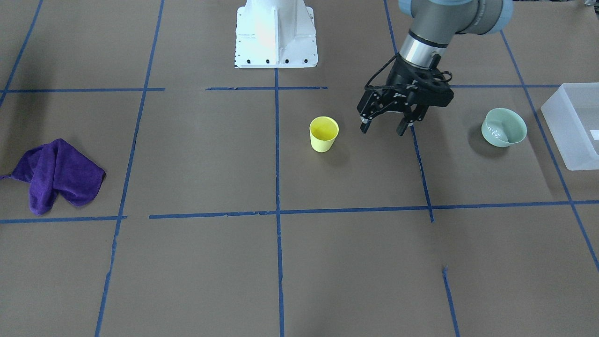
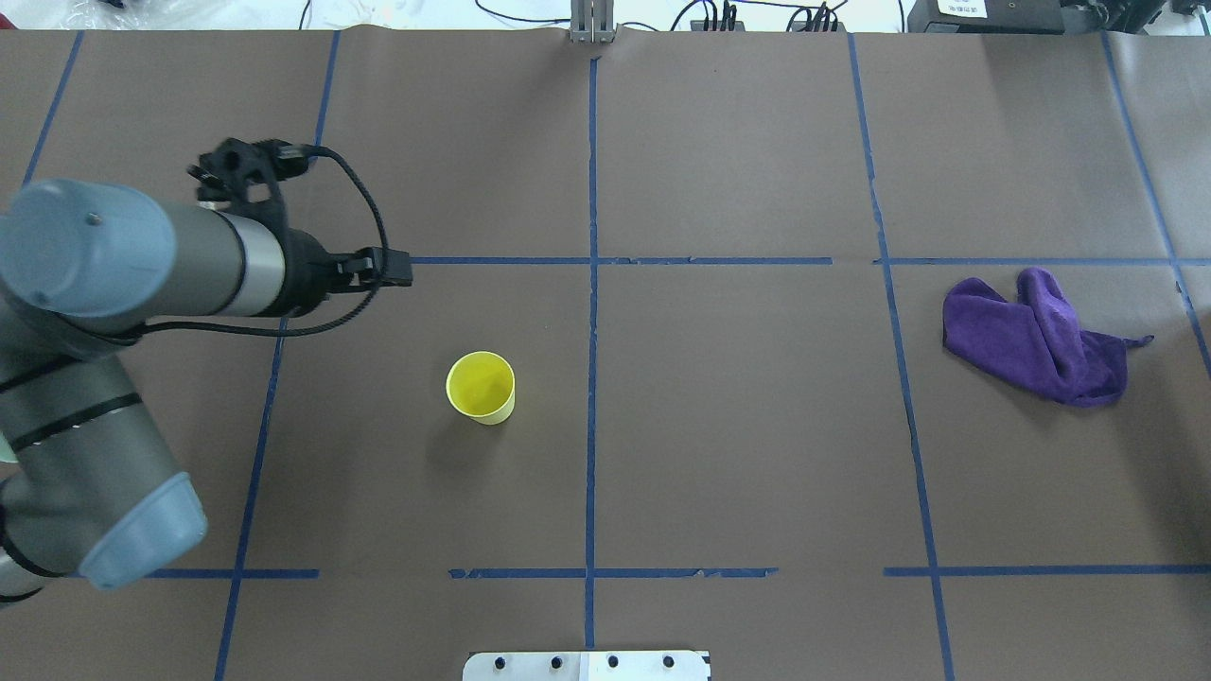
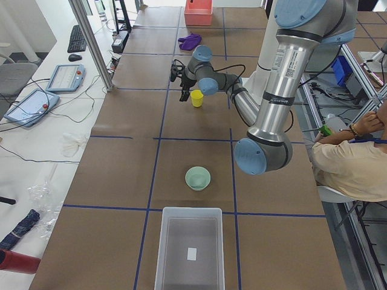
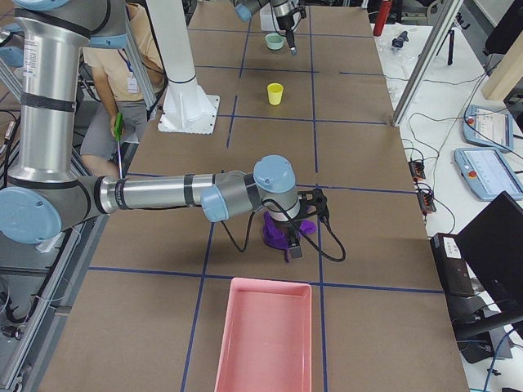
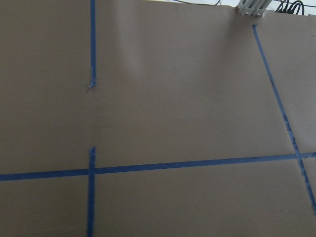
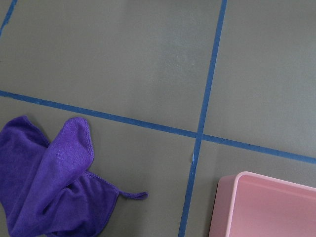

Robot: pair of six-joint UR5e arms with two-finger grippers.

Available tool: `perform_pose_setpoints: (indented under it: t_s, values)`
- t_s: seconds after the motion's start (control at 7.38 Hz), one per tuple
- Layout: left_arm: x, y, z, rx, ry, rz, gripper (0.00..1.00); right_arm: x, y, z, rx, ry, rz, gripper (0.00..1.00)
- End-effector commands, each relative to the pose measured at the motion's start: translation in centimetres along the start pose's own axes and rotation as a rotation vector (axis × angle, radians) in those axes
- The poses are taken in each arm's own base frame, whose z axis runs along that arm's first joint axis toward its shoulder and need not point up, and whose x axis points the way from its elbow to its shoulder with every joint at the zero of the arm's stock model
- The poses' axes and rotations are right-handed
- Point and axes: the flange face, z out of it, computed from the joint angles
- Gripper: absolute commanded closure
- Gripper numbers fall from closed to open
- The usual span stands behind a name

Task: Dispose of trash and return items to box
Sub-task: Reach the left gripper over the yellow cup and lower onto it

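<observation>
The yellow cup (image 1: 324, 133) stands upright and empty near the table's middle. Beside it, a short gap away toward the mint-green bowl (image 1: 504, 127), my left gripper (image 1: 383, 130) hangs open well above the table with nothing between its fingers. The bowl sits upright next to the frosted box (image 1: 573, 124) at the table's end; the box (image 3: 188, 248) looks empty. My right gripper (image 4: 294, 249) hovers over a purple cloth (image 4: 282, 233), and it is open. I cannot single out any trash.
The purple cloth (image 1: 56, 175) lies crumpled at the end of the table away from the box. A pink tray (image 4: 265, 335) sits beyond it at the table's end. The robot's white base (image 1: 276, 35) stands at the back. A person sits behind the robot.
</observation>
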Motion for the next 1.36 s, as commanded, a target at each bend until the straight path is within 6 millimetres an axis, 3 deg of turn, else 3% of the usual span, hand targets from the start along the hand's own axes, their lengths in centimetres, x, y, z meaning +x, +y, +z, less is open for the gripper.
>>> perform_pose_setpoints:
  t_s: [0.0, 0.41, 0.54, 0.68, 0.81, 0.95, 1.22]
  values:
    - [3.2, 4.8, 3.9, -0.008, -0.039, -0.033, 0.06, 0.0, 0.0, 0.0, -0.001, 0.000, 0.001, 0.00]
    - [4.0, 9.1, 5.5, -0.065, -0.047, 0.000, 0.12, 0.3, 0.1, 0.3, -0.005, 0.000, 0.005, 0.00]
    - [3.8, 9.4, 5.9, -0.069, -0.055, -0.001, 0.18, 0.3, 0.1, 0.3, -0.005, 0.000, 0.005, 0.00]
    - [3.6, 9.6, 6.6, -0.069, -0.070, -0.033, 0.39, 0.3, 0.1, 0.3, -0.006, 0.000, 0.006, 0.00]
    - [3.2, 9.6, 7.5, -0.055, -0.089, -0.088, 0.73, 0.3, 0.1, 0.3, -0.006, 0.000, 0.006, 0.00]
    - [3.4, 10.2, 7.7, -0.058, -0.090, -0.086, 1.00, 0.3, 0.1, 0.3, -0.006, 0.000, 0.006, 0.00]
    - [3.8, 10.1, 6.6, -0.056, -0.068, -0.081, 1.00, 0.4, 0.1, 0.4, -0.009, 0.001, 0.008, 0.00]
